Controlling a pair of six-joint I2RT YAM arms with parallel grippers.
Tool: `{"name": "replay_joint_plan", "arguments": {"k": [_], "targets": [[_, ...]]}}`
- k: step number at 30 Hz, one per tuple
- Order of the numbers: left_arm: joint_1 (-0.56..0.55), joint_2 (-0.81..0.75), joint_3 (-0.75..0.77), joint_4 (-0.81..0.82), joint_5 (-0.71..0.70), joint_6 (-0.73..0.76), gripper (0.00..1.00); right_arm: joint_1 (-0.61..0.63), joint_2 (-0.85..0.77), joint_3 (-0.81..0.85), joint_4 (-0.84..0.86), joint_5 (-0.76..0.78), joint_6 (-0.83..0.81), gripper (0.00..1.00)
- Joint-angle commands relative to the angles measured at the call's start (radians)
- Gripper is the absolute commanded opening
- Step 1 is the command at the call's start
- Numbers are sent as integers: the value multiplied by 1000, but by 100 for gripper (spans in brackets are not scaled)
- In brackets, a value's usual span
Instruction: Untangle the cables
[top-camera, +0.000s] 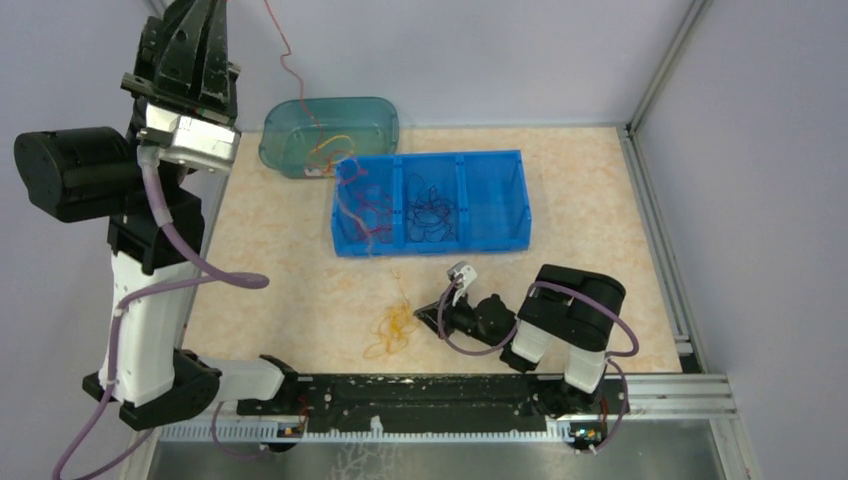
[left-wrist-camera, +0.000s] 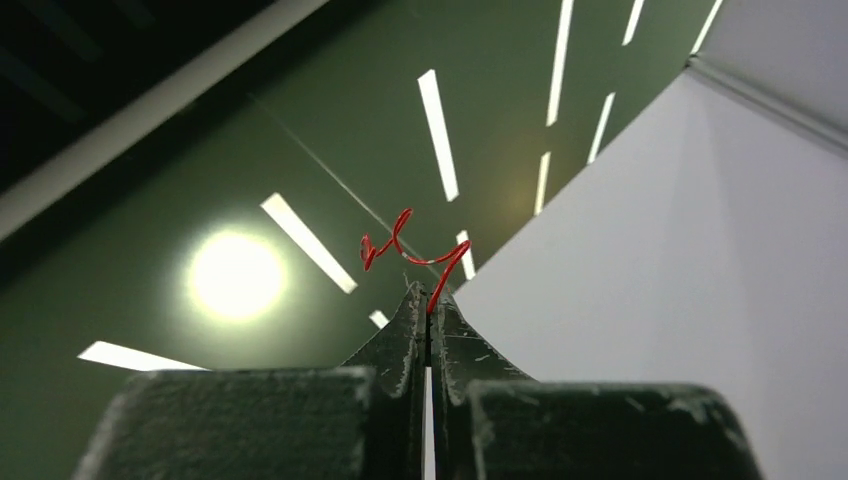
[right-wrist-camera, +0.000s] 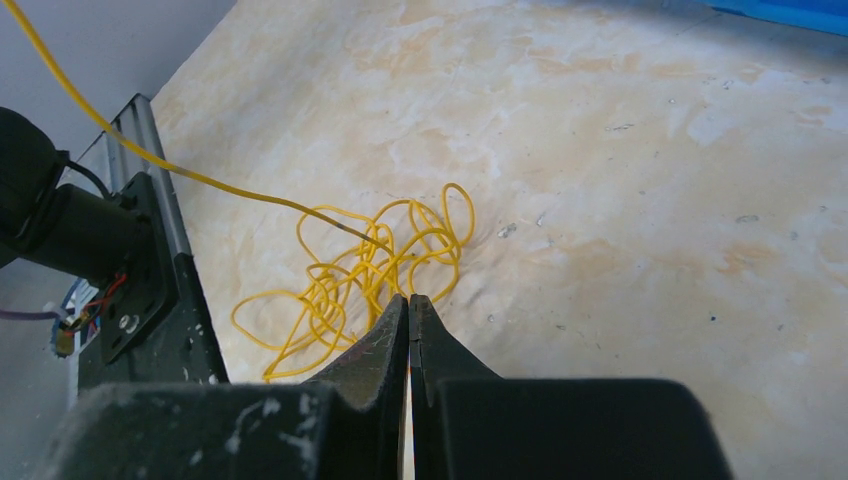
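Plainly the right arm was nearer: the right gripper (right-wrist-camera: 410, 300) lay low on the mottled beige surface (top-camera: 600, 230), jaws pressed together at the edge of the loose clump of thin yellow cable (right-wrist-camera: 350, 280). The clump sprawled at nine o'clock from them, stretched twelve to six. Whether a strand was pinched I couldn't tell. High at eleven o'clock, the left gripper (left-wrist-camera: 427, 295) had its jaws clamped on a thin red cable (left-wrist-camera: 450, 272).

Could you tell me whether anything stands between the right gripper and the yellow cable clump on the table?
Nothing visible does. The right gripper, shut, sits with its tips at the near edge of the yellow cable clump on the table; whether it pinches a strand is unclear.
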Motion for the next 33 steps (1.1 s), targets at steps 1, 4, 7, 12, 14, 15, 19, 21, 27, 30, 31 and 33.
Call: {"name": "replay_joint_plan", "arguments": {"k": [1,4,7,12,14,15,19,21,27,30,31,33], "targets": [[-3,52,87,161,-48,223,0,15,16,-21,37,71,-12,0],[-3,106,170,208,-68,283,0,26,17,-33,29,108,-13,0],[-3,155,228,275,-71,358,0,31,11,-49,22,132,-14,0],[-3,205,302,309,-34,426,0,38,-27,-57,-56,199,-17,0],[-3,193,278,275,-38,406,0,38,-50,-57,-96,231,-13,0],[-3,183,258,255,-41,397,0,38,-63,-58,-116,250,-11,0],[-3,111,190,37,-29,186,0,38,-201,-81,-78,243,-35,28],[-4,48,79,-40,3,56,0,38,-319,-44,-180,206,-90,43],[-4,-121,-248,-172,171,-164,0,38,-586,143,-525,85,-254,74],[-3,-146,-298,-217,219,-228,0,39,-671,203,-629,59,-303,84],[-3,-154,-311,-220,236,-257,0,37,-693,223,-654,49,-321,86],[-3,-165,-333,-220,273,-287,0,34,-718,254,-679,26,-348,90]]}}
